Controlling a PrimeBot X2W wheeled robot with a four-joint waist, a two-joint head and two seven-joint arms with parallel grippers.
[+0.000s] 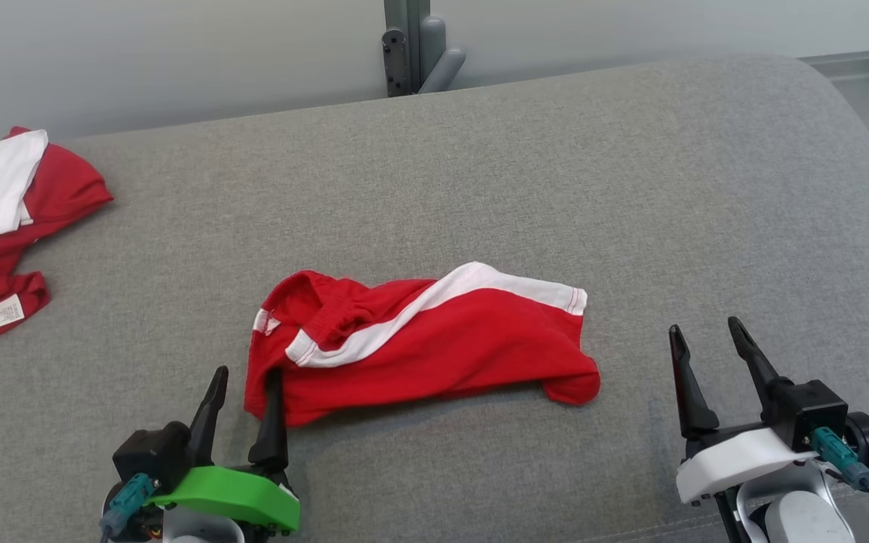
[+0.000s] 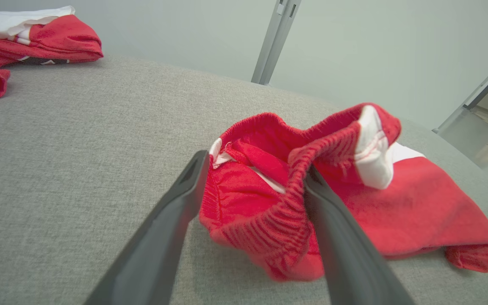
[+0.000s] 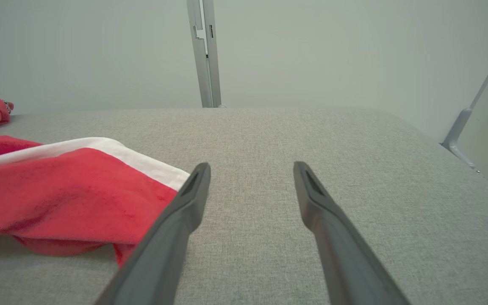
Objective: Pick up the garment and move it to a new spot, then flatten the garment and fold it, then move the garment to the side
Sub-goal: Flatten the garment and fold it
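Between left fingers (image 2: 163, 237), up close: ribbed waistband (image 2: 284, 220) of garment (image 2: 417, 212)

Your garment (image 1: 434, 339) lies on the middle of the cushion (image 1: 555, 166). A second garment (image 1: 19, 219) sits at its 10 o'clock, well apart. The left gripper (image 1: 248, 373) touches its 7 o'clock corner, and the right gripper (image 1: 705, 326) stands clear at 4 o'clock.

One finger (image 2: 337, 228) of the left pincer (image 1: 247, 373), tip behind the garment's (image 1: 434, 339) waistband; second red garment (image 1: 27, 219) partly beyond the left edge.
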